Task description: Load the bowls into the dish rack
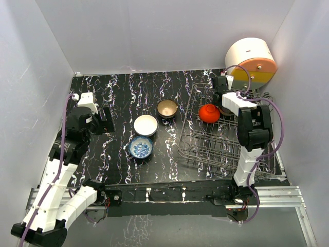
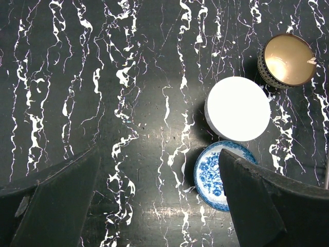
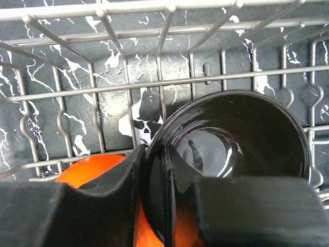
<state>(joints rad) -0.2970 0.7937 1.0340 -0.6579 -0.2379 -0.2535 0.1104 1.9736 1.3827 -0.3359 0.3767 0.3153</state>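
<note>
Right arm is stretching over the dish rack (image 1: 205, 149), which is sitting on the right side of the black marbled worktop (image 1: 118, 92). The right gripper (image 3: 169, 170) is hanging down into the rack's far end. Its fingers (image 3: 252, 211) are standing narrow and holding the rim of the black bowl (image 3: 241, 139), one finger lying against the outer wall and the other reaching inside. The black bowl is sitting among the rack's wires with its glossy inside facing the wrist camera. In the overhead view the arm is hiding most of it. The red-orange bowl (image 1: 209, 113) is lying in the rack just beside the black one, on its left in the overhead view, with its outside turned up. In the wrist view it is showing under the bowl's edge and under one finger, but contact between the two bowls cannot be told. Left gripper (image 2: 159, 154) is hovering above bare worktop on the left, fingers (image 2: 56, 200) standing wide with nothing between them. Three bowls are waiting on the worktop left of the rack. The tan bowl (image 1: 167, 109) with its golden inside is sitting farthest back, the white bowl (image 1: 145, 125) nearer, and the blue-and-white bowl (image 1: 141, 147) nearest the arms. The white and blue-and-white bowls are sitting just beside each other. A white-orange-yellow drum container (image 1: 251, 64) is standing in the far right corner behind the rack.
</note>
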